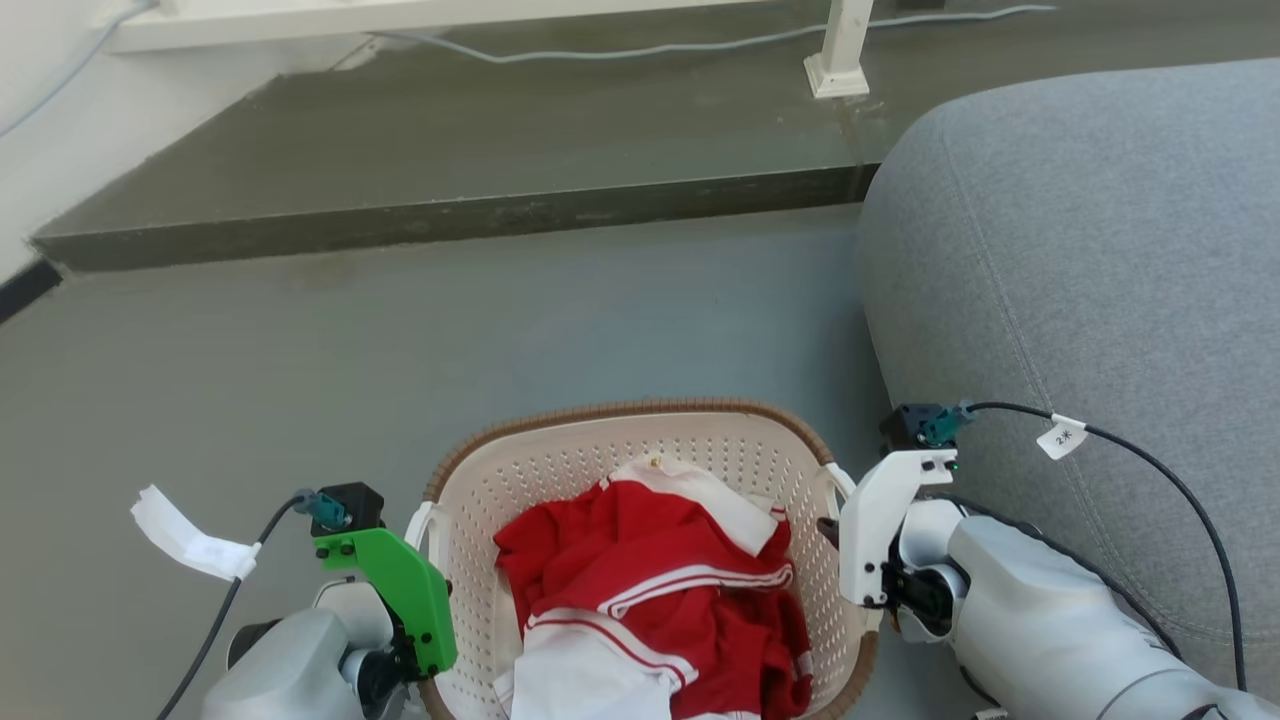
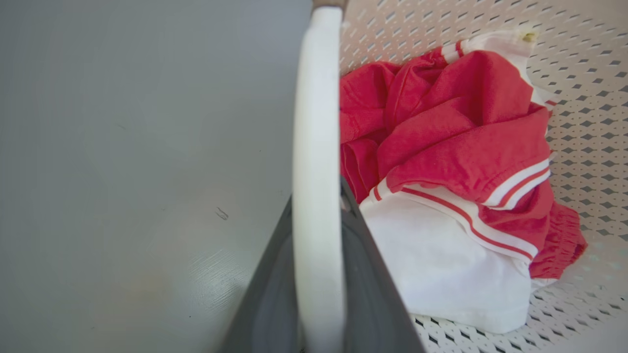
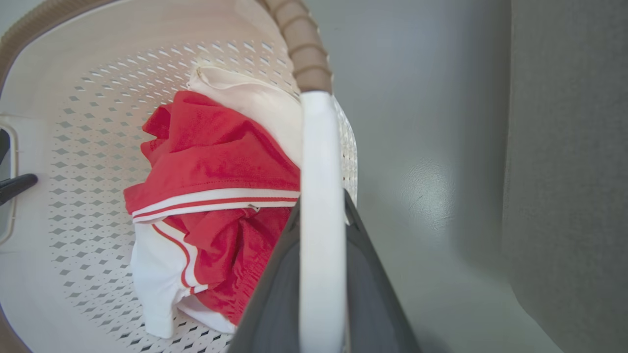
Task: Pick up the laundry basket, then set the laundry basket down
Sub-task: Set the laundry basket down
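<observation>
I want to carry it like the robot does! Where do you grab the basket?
Take the left handle and the right handle, each from its own outer side, both at once. The basket is wide with clothes inside, and these thin loops on opposite sides fit between jaws and keep it level.

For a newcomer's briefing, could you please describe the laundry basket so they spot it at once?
Find the grey upholstered seat on the right; just left of it, over the grey floor, is the laundry basket. It is cream perforated plastic with a brown woven-look rim, holding red-and-white clothes.
</observation>
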You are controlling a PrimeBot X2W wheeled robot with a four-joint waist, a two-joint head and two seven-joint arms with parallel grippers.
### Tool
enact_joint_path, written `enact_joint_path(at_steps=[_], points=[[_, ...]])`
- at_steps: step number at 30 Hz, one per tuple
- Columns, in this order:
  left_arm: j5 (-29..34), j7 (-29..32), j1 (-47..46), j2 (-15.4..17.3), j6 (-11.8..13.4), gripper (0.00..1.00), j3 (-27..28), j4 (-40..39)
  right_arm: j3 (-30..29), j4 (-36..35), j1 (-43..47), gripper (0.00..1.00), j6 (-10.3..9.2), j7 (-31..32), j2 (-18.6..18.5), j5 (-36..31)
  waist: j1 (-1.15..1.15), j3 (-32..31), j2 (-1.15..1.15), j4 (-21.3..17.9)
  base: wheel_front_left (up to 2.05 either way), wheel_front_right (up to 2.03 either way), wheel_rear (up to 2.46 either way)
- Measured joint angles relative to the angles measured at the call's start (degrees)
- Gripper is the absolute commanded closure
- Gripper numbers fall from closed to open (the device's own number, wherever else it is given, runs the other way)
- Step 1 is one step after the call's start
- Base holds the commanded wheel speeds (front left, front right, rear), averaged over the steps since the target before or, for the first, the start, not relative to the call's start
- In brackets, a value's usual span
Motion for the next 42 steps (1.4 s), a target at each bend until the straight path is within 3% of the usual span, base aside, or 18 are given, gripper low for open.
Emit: enact_joint_path(at_steps=[21,29,42], points=[[0.3,-9.8,-4.9,3.3,0.0,1.00,0.5,-3.2,-0.5,-2.0,-5.7,1.00,-1.10,-10.1,0.3,-0.1,0.00,12.8,0.00,0.5,0.00,0.00,0.00],[0.7,-14.0,-8.7,4.4,0.0,1.00,1.0,-4.7,-1.0,-3.5,-8.5,1.00,-2.24,-16.2,0.2,-0.1,0.01,20.0,0.00,0.8,0.00,0.00,0.00],[1.2,-17.0,-13.3,6.2,-0.1,1.00,1.3,-6.3,-0.7,-5.1,-13.3,1.00,-3.38,-20.8,0.1,-0.1,0.01,30.8,0.00,1.0,0.00,0.00,0.00]])
